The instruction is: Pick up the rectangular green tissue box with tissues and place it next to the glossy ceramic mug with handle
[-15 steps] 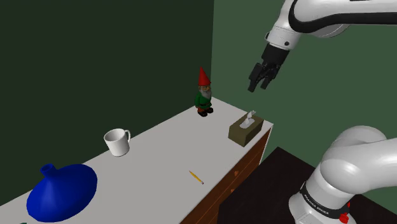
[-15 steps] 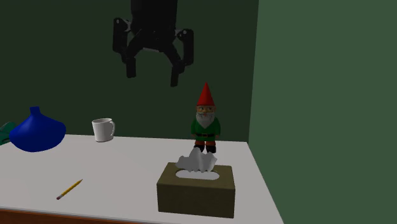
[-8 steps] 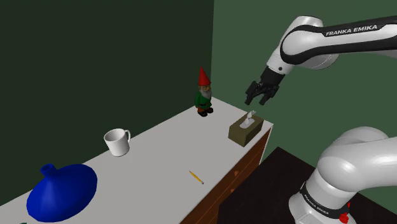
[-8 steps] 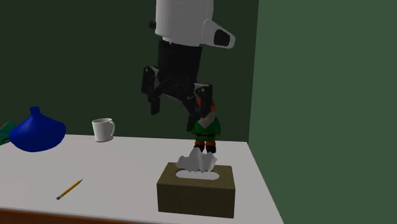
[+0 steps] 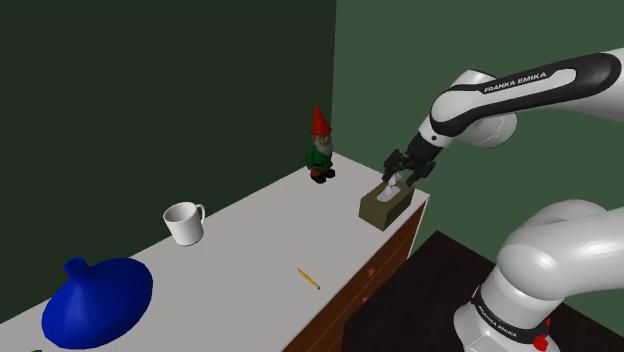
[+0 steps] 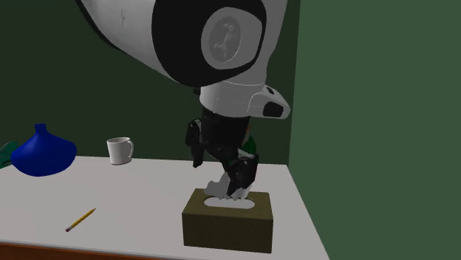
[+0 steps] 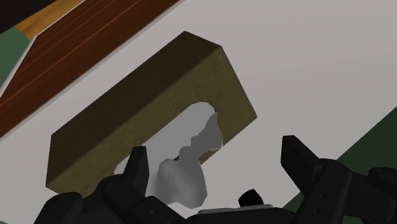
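Dark green walls are seen behind a white counter (image 5: 250,235). An olive tissue box (image 5: 381,207) is set at the counter's end on the shoulder view's right, near a gnome (image 5: 320,148) and well apart from the white mug (image 5: 185,222). The gripper (image 5: 402,175) is held over the box, its 2 fingers spread on either side of the white tissue (image 7: 184,181), apparently just short of the box top.

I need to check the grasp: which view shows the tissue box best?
Wrist view: the box is close, its top opening and tissue plain. Second exterior view shows its front; shoulder view shows it small, under the gripper.
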{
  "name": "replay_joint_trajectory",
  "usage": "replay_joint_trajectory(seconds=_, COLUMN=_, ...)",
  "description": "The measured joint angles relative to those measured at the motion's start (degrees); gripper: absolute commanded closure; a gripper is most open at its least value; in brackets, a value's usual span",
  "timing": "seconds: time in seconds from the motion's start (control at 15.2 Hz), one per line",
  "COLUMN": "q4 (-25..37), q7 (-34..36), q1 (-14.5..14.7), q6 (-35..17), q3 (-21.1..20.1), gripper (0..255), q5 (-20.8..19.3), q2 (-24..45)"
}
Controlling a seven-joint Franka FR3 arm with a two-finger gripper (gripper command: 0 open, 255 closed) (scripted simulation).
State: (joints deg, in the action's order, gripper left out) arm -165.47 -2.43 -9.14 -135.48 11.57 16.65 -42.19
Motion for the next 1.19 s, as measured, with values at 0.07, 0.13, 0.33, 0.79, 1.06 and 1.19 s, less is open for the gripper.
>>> replay_joint_trajectory(seconds=0.07, q4=-0.4, q7=-0.1, q1=0.3, q6=-1.0, q3=0.1, gripper=0, q5=0.4, q2=0.6)
replay_joint_trajectory(seconds=0.13, q4=-0.8, q7=-0.4, q1=0.7, q6=-2.2, q3=0.1, gripper=0, q5=0.8, q2=1.3)
replay_joint_trajectory(seconds=0.33, q4=-1.3, q7=-1.3, q1=2.4, q6=-6.1, q3=0.5, gripper=0, q5=2.4, q2=4.4)
replay_joint_trajectory(seconds=0.79, q4=-1.8, q7=-1.5, q1=3.1, q6=-7.6, q3=0.5, gripper=0, q5=3.0, q2=5.4)
replay_joint_trajectory(seconds=1.06, q4=-1.7, q7=-1.5, q1=3.1, q6=-7.6, q3=0.5, gripper=255, q5=3.1, q2=5.4)
replay_joint_trajectory(seconds=1.19, q4=-1.7, q7=-1.5, q1=3.1, q6=-7.7, q3=0.6, gripper=255, q5=3.1, q2=5.3)
